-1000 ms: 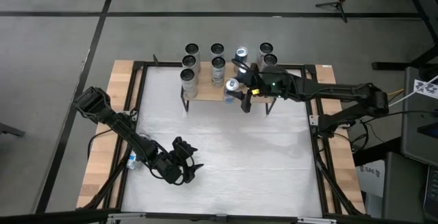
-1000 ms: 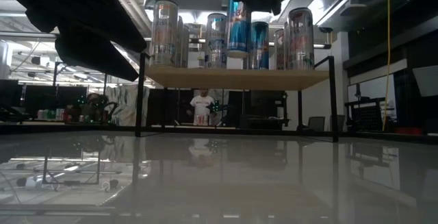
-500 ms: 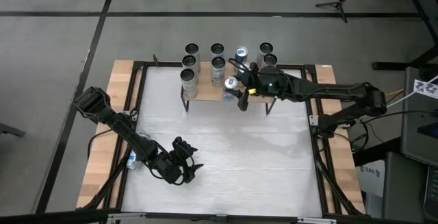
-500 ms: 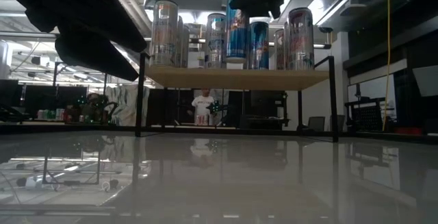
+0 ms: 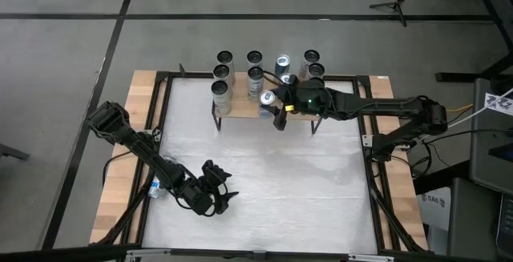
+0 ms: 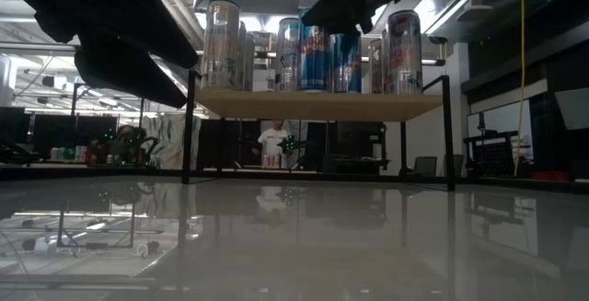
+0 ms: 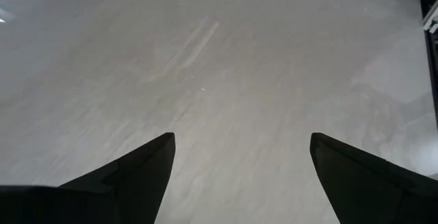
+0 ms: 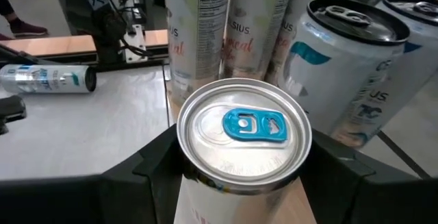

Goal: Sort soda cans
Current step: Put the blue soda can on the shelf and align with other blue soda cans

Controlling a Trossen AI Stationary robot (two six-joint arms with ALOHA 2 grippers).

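While the right pincer (image 8: pixel 243 183) grips a soda can (image 8: pixel 244 131), its label stays hidden.

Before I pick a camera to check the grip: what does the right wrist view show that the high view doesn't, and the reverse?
Only the right wrist view: the held can's blue tab and Celsius labels behind. Only the high view: the left gripper, open over the bare table, and the whole shelf. Both: the right gripper shut on that can and a can lying flat.

High cam overhead, low cam table-level; both see shelf (image 5: pixel 264 111).
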